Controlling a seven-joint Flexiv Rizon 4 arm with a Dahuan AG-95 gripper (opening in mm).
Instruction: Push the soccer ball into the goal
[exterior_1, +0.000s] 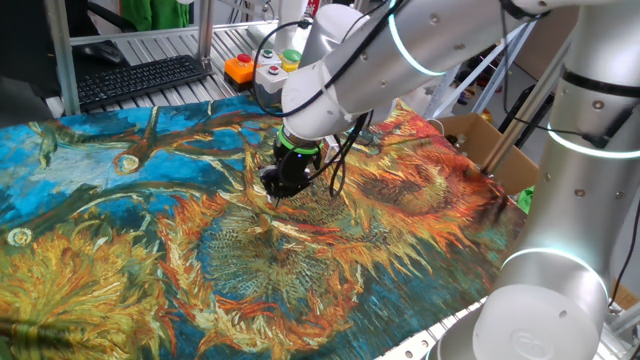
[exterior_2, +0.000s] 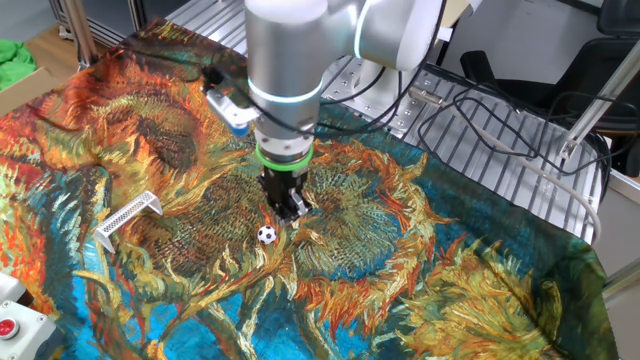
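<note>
- Ball (exterior_2: 266, 235) seen only in the other fixed view, resting on the cloth (exterior_2: 420, 250) just below and a little left of the hand (exterior_2: 291, 207), close to the fingertips; touching or a hair apart, not possible to say.
- Goal (exterior_2: 128, 216) lying well off to the left of the ball in that view, slightly higher in frame, open cloth between them.
- Line hand–ball–goal judged roughly straight, hand on the far side of the ball from the goal: a sweep leftward likely to carry the ball toward the frame's mouth, though which face stood open too small to tell.
- Hand pointed straight down, tips low over the cloth, jaws close together and holding nothing, as far as could be made out.
- In one fixed view, hand (exterior_1: 277, 189) visible over the cloth but ball hidden behind it or lost in the pattern.
- Tabletop covered by a busy sunflower print, slightly rumpled; folds judged able to deflect so small a ball.
- Button box (exterior_1: 268, 66) and keyboard (exterior_1: 140, 80) at the far edge, clear of the path.
</note>
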